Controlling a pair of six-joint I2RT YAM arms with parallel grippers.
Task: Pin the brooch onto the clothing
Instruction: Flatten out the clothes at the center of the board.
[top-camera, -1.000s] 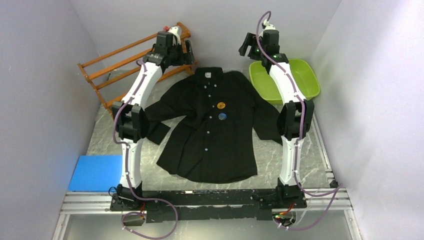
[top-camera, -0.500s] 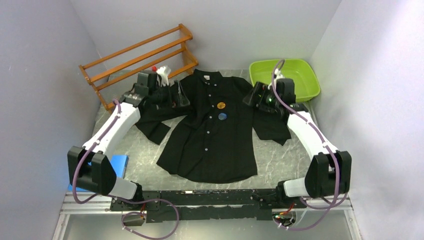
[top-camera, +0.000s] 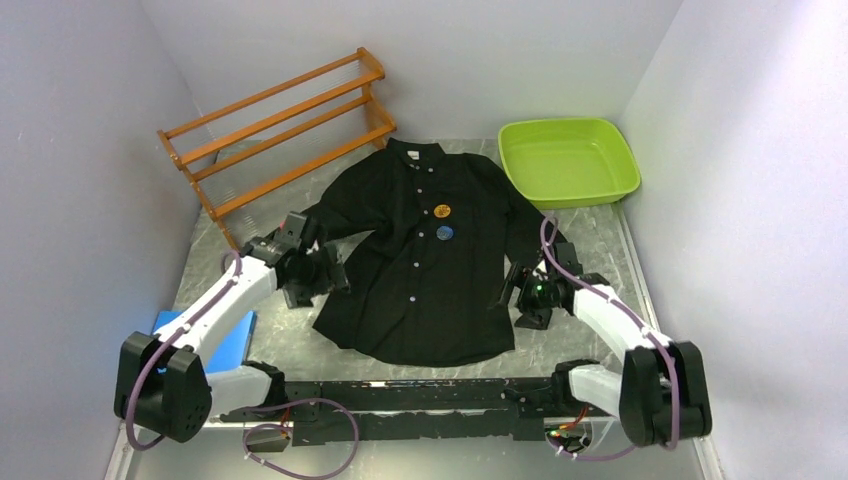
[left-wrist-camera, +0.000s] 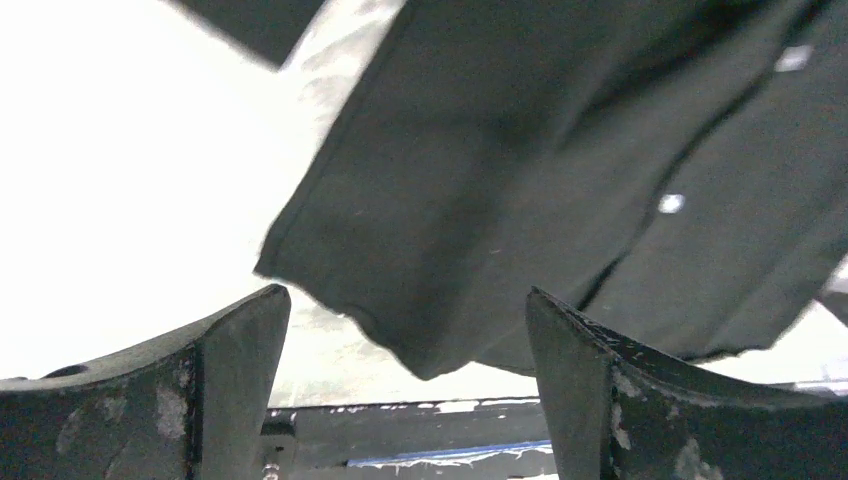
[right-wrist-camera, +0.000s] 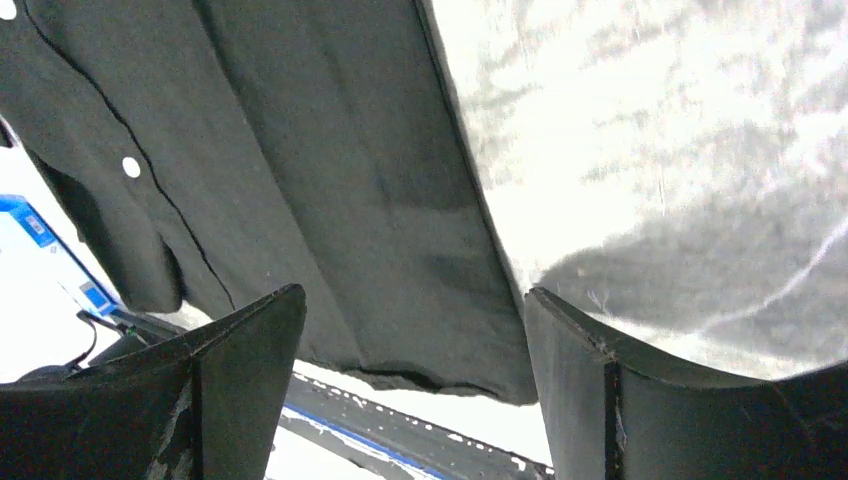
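Top external: both tools wide open and empty beside the shirt

The black shirt (top-camera: 425, 290) lies flat, front up, on the desk (top-camera: 600, 250). An orange brooch (top-camera: 443, 211) and a blue brooch (top-camera: 445, 232) sit on its chest. The left tool (top-camera: 330, 278) and right tool (top-camera: 508, 297) sit low at opposite side edges, each holding nothing.

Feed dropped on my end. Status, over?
Left pincer open, empty, at shirt edge. Right pincer open, empty, likewise. Shirt flat on table, orange brooch and blue brooch on chest. Nothing covering them.
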